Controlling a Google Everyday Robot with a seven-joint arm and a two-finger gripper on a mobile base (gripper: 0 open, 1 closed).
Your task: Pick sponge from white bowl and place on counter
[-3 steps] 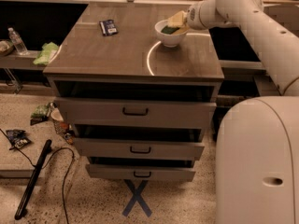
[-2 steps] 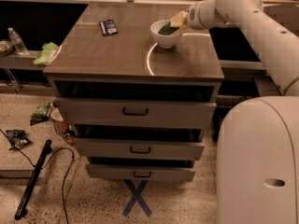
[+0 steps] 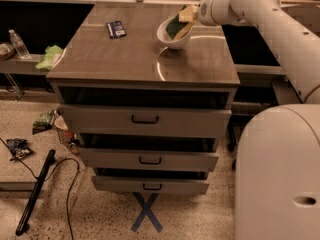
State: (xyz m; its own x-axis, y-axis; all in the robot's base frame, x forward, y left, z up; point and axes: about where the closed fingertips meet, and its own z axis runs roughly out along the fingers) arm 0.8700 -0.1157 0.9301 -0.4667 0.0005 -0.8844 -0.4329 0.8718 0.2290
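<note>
The white bowl [image 3: 170, 38] stands at the back right of the counter [image 3: 125, 61] and is tipped, its opening facing up and to the left. The sponge [image 3: 178, 27] leans in it, dark green face to the left, yellow edge to the right, its upper end sticking out over the rim. My gripper [image 3: 193, 14] is at the bowl's upper right rim, at the end of the white arm coming in from the right. It is shut on the sponge's upper yellow end.
A small dark packet [image 3: 115, 29] lies at the counter's back left. A light green cloth [image 3: 49, 57] and a water bottle [image 3: 19, 44] sit on a lower shelf to the left. Three drawers [image 3: 145, 120] stand partly open below. My white base [image 3: 277, 174] fills the lower right.
The gripper and the sponge's end have shifted a little left and up. The bowl has moved left with them and tipped over more.
</note>
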